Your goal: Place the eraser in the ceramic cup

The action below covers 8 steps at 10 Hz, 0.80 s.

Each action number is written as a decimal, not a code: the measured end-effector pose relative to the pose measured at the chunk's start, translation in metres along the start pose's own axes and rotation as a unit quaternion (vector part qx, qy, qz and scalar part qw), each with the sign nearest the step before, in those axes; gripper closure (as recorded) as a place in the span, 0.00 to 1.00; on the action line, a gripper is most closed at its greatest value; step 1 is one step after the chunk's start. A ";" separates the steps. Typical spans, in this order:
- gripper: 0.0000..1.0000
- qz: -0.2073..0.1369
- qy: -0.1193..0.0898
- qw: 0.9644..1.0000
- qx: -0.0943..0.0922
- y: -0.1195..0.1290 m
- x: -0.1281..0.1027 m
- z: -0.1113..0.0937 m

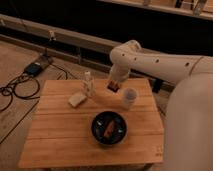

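Camera view, looking down on a wooden table (pixel 60 145).

- Gripper (pixel 113 87): hangs well above the far half of the table, at about 10 o'clock from the ceramic cup, near it but with a gap between them. Cannot tell whether the claw is wide, narrow or holding something. Its lower end looks dark with an orange tint.
- White arm (pixel 150 60): comes in from 3 o'clock and bends down to the gripper. A bulky white part of the robot (pixel 190 130) fills the right edge.
- Ceramic cup (pixel 129 98): upright on the table at 2 o'clock from the table's centre, mouth up. Contents not visible.
- Eraser: cannot tell which item it is.
- Pale block (pixel 76 99): lies flat at 10 o'clock, just beside the bottle.
- Slim clear bottle (pixel 88 82): upright at about 12 o'clock, at 9 o'clock from the gripper.
- Black bowl (pixel 97 134): near centre, toward 5 o'clock, with a few small items inside, one orange-brown.
- Floor at 9 o'clock: dark box (pixel 34 68) and looped cables (pixel 15 92).
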 end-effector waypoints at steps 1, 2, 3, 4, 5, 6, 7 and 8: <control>1.00 0.018 0.007 1.000 -0.015 -0.003 0.001 -0.004; 1.00 0.046 0.014 0.998 -0.040 -0.009 -0.001 -0.010; 1.00 0.085 0.025 0.993 -0.072 -0.017 -0.005 -0.018; 1.00 0.108 0.035 0.989 -0.096 -0.022 -0.008 -0.021; 1.00 0.124 0.045 0.984 -0.117 -0.024 -0.009 -0.023; 1.00 0.137 0.061 0.978 -0.143 -0.023 -0.009 -0.024; 1.00 0.149 0.082 0.971 -0.171 -0.020 -0.008 -0.023; 1.00 0.153 0.094 0.967 -0.183 -0.018 -0.005 -0.021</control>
